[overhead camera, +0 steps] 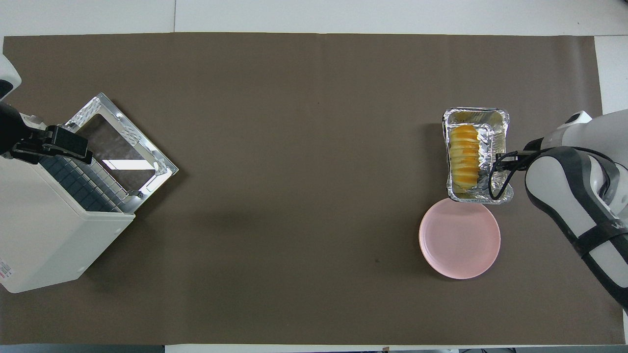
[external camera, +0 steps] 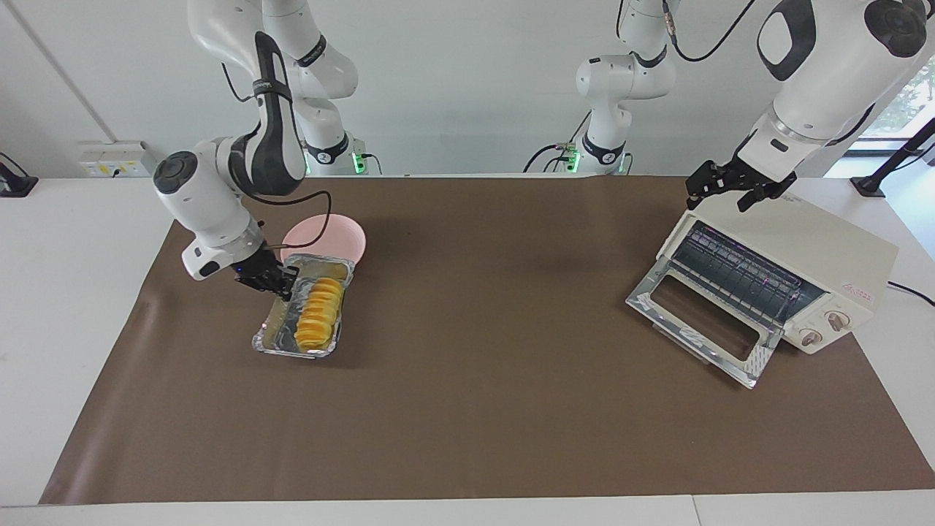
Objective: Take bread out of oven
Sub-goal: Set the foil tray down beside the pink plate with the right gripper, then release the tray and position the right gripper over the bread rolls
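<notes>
The bread [external camera: 320,313] is a golden ridged loaf lying in a crinkled foil tray [external camera: 292,349] low over the brown mat, toward the right arm's end of the table. My right gripper [external camera: 281,281] is shut on the tray's long rim beside the loaf. Bread [overhead camera: 465,157], tray [overhead camera: 495,117] and right gripper [overhead camera: 493,169] also show in the overhead view. The cream oven [external camera: 825,248] stands at the left arm's end with its glass door [external camera: 643,299] dropped open and its wire rack bare. My left gripper [external camera: 719,191] waits over the oven's top corner, its fingers apart.
A pink plate [external camera: 332,234] lies on the mat just nearer to the robots than the tray; it also shows in the overhead view [overhead camera: 458,240]. The oven [overhead camera: 44,230] sits angled at the mat's edge. A brown mat [external camera: 497,409] covers the table.
</notes>
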You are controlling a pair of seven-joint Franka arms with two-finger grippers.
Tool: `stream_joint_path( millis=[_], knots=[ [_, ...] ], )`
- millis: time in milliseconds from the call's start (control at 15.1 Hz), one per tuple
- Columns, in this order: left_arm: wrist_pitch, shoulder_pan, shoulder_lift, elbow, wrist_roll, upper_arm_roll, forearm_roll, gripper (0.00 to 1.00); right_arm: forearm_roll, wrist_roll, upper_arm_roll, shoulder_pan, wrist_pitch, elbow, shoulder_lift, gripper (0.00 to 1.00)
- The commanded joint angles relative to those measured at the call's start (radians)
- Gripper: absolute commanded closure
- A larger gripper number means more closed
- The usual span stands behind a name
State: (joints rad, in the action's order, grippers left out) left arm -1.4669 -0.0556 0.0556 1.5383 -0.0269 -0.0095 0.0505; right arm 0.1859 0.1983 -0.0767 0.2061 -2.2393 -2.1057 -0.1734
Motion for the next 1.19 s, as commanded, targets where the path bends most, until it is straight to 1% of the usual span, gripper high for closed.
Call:
stream_joint_path(
  millis=[0,530,662,993,1060,1126],
  knots=[
    [-0.006,0.011,-0.008,-0.001,0.002,-0.006,-0.006,0.00,0.026,0.033,-0.012,0.001,-0.002,0.015,-0.012,1.00],
    [-0.006,0.011,-0.007,-0.001,0.002,-0.006,-0.006,0.00,0.026,0.021,-0.014,-0.026,-0.046,0.006,-0.029,1.00],
    [-0.006,0.011,-0.007,-0.001,0.002,-0.006,-0.006,0.00,0.027,0.020,-0.014,-0.034,-0.074,0.006,-0.038,1.00],
    [-0.006,0.011,-0.008,-0.001,0.002,-0.006,-0.006,0.00,0.027,0.018,-0.014,-0.039,-0.074,0.006,-0.041,1.00],
    [-0.006,0.011,-0.007,-0.001,0.002,-0.006,-0.006,0.00,0.026,0.012,-0.014,-0.040,-0.074,0.007,-0.041,0.86],
    [-0.006,0.011,-0.008,-0.001,0.002,-0.006,-0.006,0.00,0.026,0.012,-0.014,-0.040,-0.072,0.010,-0.041,0.63]
  ],
)
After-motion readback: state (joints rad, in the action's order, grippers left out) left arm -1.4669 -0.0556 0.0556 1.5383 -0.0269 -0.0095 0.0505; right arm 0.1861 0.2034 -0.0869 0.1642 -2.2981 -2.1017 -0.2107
